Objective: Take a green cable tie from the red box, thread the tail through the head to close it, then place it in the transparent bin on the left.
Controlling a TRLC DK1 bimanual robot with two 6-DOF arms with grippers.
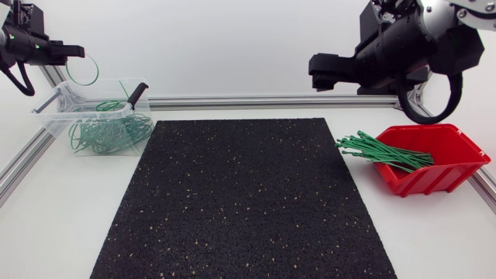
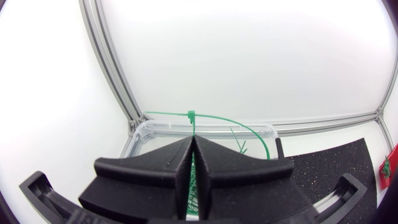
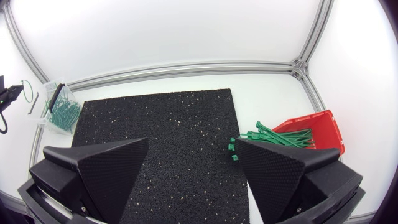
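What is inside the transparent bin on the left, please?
A heap of looped green cable ties and a black handle-like object propped against the bin. Anything beneath the heap is covered.

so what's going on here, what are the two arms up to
The left gripper is shut on a looped green cable tie, held above the transparent bin, which already holds a pile of closed ties. The right gripper is open and empty, raised above the table near the red box, where straight ties stick out over its rim.

A robotics lab bench: white table (image 1: 434, 232) edged with aluminium rails (image 1: 263, 101), bearing a black speckled mat (image 1: 240, 201).
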